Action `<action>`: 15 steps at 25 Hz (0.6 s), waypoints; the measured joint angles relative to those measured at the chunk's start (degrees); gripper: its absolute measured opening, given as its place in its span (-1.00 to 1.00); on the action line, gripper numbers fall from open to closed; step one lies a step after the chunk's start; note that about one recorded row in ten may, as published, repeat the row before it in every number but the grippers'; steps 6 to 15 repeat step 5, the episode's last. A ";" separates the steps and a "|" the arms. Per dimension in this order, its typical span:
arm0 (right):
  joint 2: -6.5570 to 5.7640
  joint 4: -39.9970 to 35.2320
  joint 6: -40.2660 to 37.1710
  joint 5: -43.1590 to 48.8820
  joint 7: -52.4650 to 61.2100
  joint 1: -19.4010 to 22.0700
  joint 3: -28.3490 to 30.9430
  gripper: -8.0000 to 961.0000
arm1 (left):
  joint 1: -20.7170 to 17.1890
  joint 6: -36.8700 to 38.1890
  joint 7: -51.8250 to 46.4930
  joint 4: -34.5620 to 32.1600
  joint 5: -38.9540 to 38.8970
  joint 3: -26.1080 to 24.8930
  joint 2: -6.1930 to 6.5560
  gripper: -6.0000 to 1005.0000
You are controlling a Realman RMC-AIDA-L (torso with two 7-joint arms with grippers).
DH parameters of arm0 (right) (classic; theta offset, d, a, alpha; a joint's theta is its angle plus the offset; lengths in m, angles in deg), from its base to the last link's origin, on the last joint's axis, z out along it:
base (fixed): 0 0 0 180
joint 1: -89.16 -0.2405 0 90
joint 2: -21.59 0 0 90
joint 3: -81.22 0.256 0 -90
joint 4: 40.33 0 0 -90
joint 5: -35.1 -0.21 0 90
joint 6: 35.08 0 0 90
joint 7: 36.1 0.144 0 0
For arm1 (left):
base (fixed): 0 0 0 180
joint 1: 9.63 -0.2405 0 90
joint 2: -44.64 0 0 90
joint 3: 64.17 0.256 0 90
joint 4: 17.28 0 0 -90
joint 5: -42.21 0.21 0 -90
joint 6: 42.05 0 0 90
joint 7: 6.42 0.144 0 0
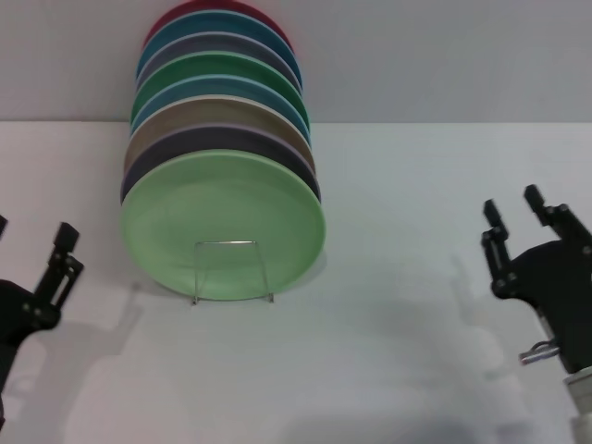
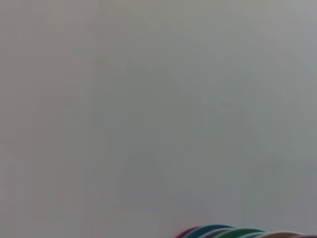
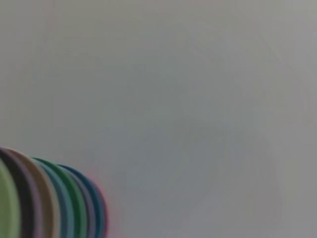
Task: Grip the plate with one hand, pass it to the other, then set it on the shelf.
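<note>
White bench [image 1: 388, 370] runs back to a pale grey wall [image 1: 444, 55], and you have both arms low at its near corners. Your light green plate [image 1: 222, 227] stands on edge at the front of a row of upright plates [image 1: 217, 102], held in the wire shelf [image 1: 231, 270], whose rectangular front loop crosses the plate's lower face; the row sits left of the middle and reaches toward the bench's far edge. Behind the green one you can pick out dark purple, tan, blue, darker green, teal and red rims. Your left gripper [image 1: 37, 254] hangs near the left edge, apart from the plate, and only part of it shows, but its fingers stand open. Your right gripper [image 1: 513, 213] sits near the right edge, well apart from the plate, fingers spread and holding nothing. Only the head view shows the shelf and the grippers. Your left wrist view catches just a strip of coloured rims [image 2: 237, 232] against the wall; your right wrist view shows the rims edge-on [image 3: 49, 198], the light green plate [image 3: 7, 208] outermost.
</note>
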 joint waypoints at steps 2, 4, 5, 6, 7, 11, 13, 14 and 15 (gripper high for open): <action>0.00 -1.02 -0.02 0.00 1.29 -0.22 0.90 -0.15 | 0.44 -1.74 -9.49 -0.64 -0.80 -4.56 0.04 0.25; -0.01 -2.80 -0.18 0.00 3.31 -0.53 2.47 -0.15 | 0.55 -2.94 -10.91 -0.61 -0.82 -6.77 0.03 0.25; -0.03 -4.46 -0.26 -0.01 4.93 -0.82 3.92 -0.15 | 0.56 -3.63 -11.31 -0.51 -0.86 -7.90 0.01 0.25; -0.03 -4.46 -0.26 -0.01 4.93 -0.82 3.92 -0.15 | 0.56 -3.63 -11.31 -0.51 -0.86 -7.90 0.01 0.25; -0.03 -4.46 -0.26 -0.01 4.93 -0.82 3.92 -0.15 | 0.56 -3.63 -11.31 -0.51 -0.86 -7.90 0.01 0.25; -0.03 -4.46 -0.26 -0.01 4.93 -0.82 3.92 -0.15 | 0.56 -3.63 -11.31 -0.51 -0.86 -7.90 0.01 0.25; -0.03 -4.46 -0.26 -0.01 4.93 -0.82 3.92 -0.15 | 0.56 -3.63 -11.31 -0.51 -0.86 -7.90 0.01 0.25; -0.03 -4.46 -0.26 -0.01 4.93 -0.82 3.92 -0.15 | 0.56 -3.63 -11.31 -0.51 -0.86 -7.90 0.01 0.25; -0.03 -4.46 -0.26 -0.01 4.93 -0.82 3.92 -0.15 | 0.56 -3.63 -11.31 -0.51 -0.86 -7.90 0.01 0.25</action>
